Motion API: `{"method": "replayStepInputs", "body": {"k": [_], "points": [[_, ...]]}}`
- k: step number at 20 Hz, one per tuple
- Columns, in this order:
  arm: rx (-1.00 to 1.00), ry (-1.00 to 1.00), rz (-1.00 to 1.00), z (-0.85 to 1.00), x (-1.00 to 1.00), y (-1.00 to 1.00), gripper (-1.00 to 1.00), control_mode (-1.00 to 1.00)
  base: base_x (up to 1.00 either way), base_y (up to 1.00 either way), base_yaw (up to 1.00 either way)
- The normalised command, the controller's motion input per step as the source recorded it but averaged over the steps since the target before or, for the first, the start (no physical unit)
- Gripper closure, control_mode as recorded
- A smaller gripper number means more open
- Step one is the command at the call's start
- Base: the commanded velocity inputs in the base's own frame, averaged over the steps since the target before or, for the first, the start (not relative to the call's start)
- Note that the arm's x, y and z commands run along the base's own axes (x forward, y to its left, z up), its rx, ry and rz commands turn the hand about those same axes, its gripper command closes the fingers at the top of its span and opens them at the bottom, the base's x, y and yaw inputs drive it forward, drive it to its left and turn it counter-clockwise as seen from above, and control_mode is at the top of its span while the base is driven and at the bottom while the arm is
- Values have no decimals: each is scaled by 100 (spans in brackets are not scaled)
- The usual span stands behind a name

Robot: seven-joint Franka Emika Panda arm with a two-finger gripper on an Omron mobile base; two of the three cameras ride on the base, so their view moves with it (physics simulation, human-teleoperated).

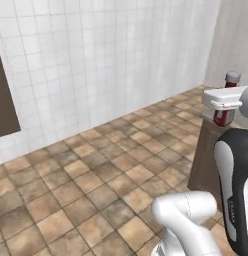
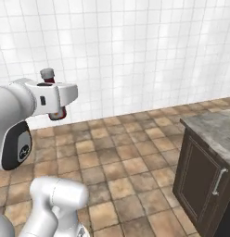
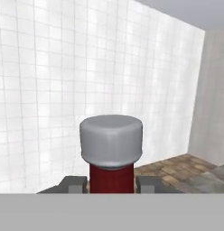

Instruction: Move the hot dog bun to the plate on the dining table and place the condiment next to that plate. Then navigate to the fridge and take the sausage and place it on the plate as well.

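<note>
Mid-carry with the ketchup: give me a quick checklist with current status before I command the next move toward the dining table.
1. Claw shut on the ketchup bottle: ok, a finger sits on each side of the neck.
2. Bottle upright, pale cap on top: ok.
3. Bottle lifted off every surface: ok, it hangs above the tiled floor in the right base view.
4. Dining table within sight: no, the stone top at right is a cabinet's.
5. Blue plate located: cannot tell.
6. Free spot on the table for the bottle: cannot tell, the table is not in view.
</note>
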Motion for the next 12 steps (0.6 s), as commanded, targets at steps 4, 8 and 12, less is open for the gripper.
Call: {"method": "replayStepInputs", "body": {"k": [4,8,12], "points": [[0,0,0,0,0,0,100,100,99,26,-55],[0,0,0,0,0,0,100,100,100,53,-48],[0,0,0,0,0,0,100,100,100,64,-48]]}}
